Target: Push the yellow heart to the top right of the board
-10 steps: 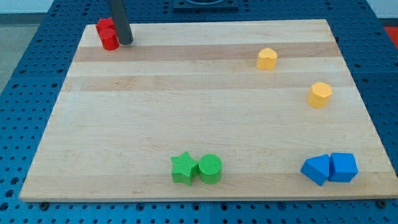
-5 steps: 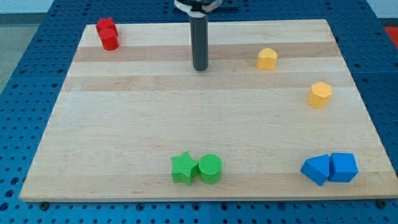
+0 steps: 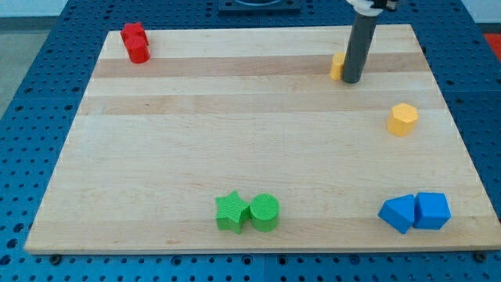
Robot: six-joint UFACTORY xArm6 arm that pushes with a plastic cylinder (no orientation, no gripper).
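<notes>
A yellow block (image 3: 337, 66) sits near the view's top right and is mostly hidden behind my rod, so I cannot make out its shape. My tip (image 3: 351, 81) is against its right, lower side. A second yellow block (image 3: 404, 119), roughly hexagonal, lies lower and further right, apart from the tip.
Red blocks (image 3: 135, 42) sit at the board's top left corner. A green star (image 3: 232, 211) and a green cylinder (image 3: 264, 212) touch at the bottom middle. Two blue blocks (image 3: 415, 211) touch at the bottom right. The board's right edge (image 3: 450, 117) is close to the yellow blocks.
My rod has swept from the red blocks at the top left across the board to the upper yellow block. That block seems to have shifted slightly towards the top.
</notes>
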